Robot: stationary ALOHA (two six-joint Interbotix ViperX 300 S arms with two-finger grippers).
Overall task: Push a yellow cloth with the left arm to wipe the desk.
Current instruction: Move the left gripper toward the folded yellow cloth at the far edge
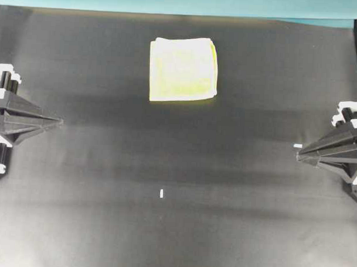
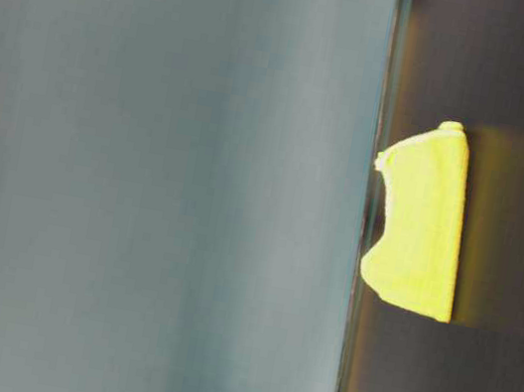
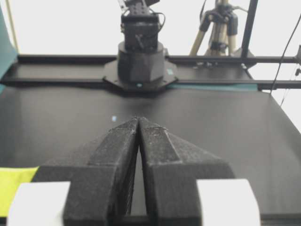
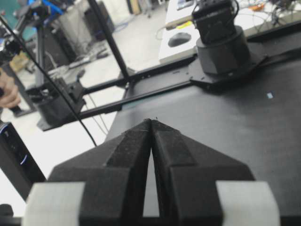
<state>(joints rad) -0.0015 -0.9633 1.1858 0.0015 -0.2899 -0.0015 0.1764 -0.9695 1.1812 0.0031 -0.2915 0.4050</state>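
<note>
Left gripper (image 3: 138, 118) fills the bottom of its wrist view, fingers pressed together to a point, nothing between them, tip hovering over bare desk (image 3: 225, 127). Right gripper (image 4: 151, 121) looks the same in its wrist view: fingers closed tip to tip, holding nothing. Desk (image 1: 175, 227) is the biggest thing overhead, matte black, teal strip (image 1: 183, 2) along the far edge. Left arm (image 1: 14, 122) sits at the left edge overhead, gripper (image 1: 60, 122) pointing inward; right arm (image 1: 342, 148) mirrors it at the right edge, gripper (image 1: 297, 155) pointing inward too. Both are well apart from the cloth. Opposite arm's base (image 3: 140, 61) shows at the far side of the desk in the left wrist view, tripod (image 3: 218, 23) behind it. Cloth (image 1: 183, 69) lies flat on the desk near the far edge, roughly centred between the arms, folded square, pale yellow with whitish edges, touching neither gripper. A corner of it (image 3: 11, 188) shows at the lower left of the left wrist view. Table-level view shows it bright yellow (image 2: 423, 223); that view appears rotated. 1 small white tape mark (image 1: 162, 194) sits mid-desk toward the near side, another (image 1: 298, 146) just beside the right gripper tip.
</note>
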